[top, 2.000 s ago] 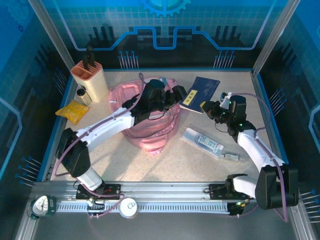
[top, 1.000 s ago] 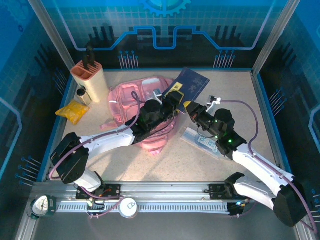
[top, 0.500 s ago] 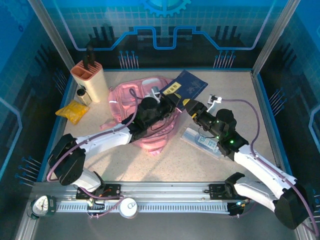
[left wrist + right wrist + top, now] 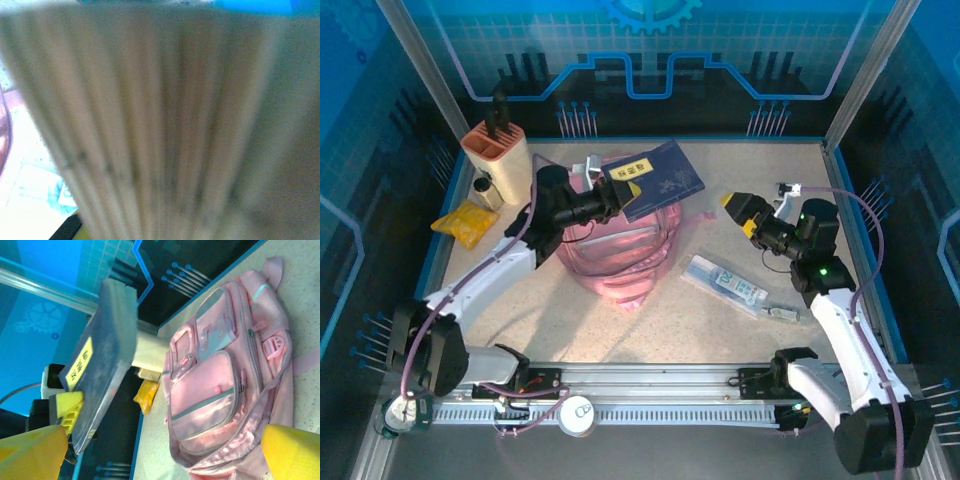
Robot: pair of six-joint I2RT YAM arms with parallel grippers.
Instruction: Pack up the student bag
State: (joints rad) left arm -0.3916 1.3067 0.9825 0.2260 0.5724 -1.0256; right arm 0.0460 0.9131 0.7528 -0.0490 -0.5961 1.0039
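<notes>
top external: my left pincer [image 4: 606,196] clamps the blue book [image 4: 665,180] above the student bag [image 4: 620,258], my right pincer [image 4: 741,213] spread wide.

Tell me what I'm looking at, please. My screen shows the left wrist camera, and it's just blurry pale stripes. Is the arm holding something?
Observer: Yes. Those stripes are page edges. In the top view, the left end effector is gripping a dark blue book by one end.
Operator: Where is it compared with the bag?
Observer: It hangs over the far right part of the pink student bag. In the right wrist view it looks tilted and lifted clear of the fabric.
Operator: And the other arm?
Observer: The right end effector is open and holding nothing, off to the right of the bag.
</notes>
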